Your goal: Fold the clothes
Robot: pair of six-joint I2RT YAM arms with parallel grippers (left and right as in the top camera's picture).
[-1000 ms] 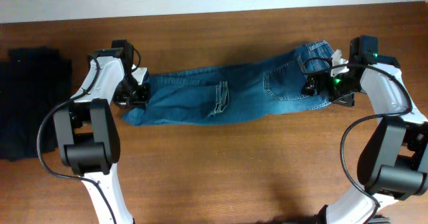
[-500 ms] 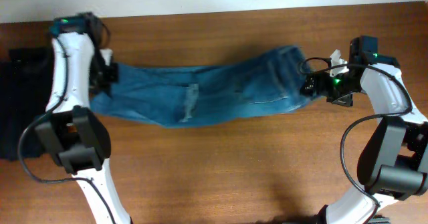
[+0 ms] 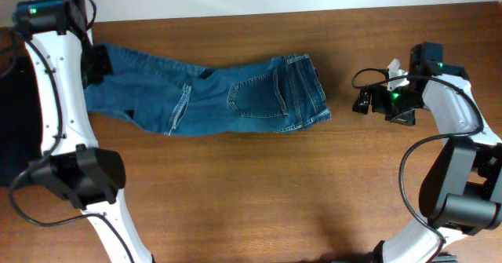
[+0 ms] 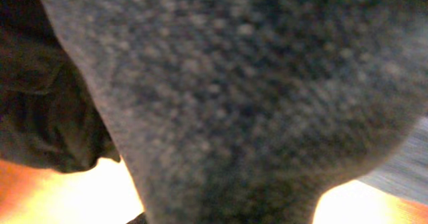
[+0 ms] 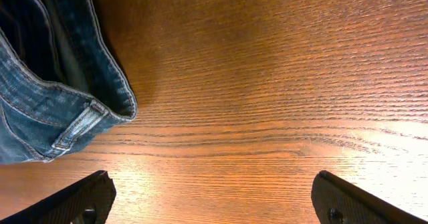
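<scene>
**Condition**
Locate the jeans [image 3: 235,98] partly lifted off the worktop [image 3: 274,200], back pockets up, waistband to the right, legs running toward the upper left corner. Find the left end effector [image 3: 92,63] nearly closed and, judging from overhead, pinching the leg ends. Expect no confirmation from the left wrist view, mostly filled with blurred denim. Find the right end effector [image 5: 215,200] spread wide, holding nothing, over bare wood near the waistband and not touching it.

**Hazards**
- Guard against slip of the hems out of a single narrow pinch, likely under any drag against the wood.
- Avoid pulling further left: risk of laying denim onto the black pile [image 3: 14,129] at the worktop edge and disturbing it.
- Flatten the creases at mid-leg before folding, to avoid a crooked, lumpy fold.
- Bring the right end effector squarely onto the waistband before closing, or risk catching one layer only.
</scene>
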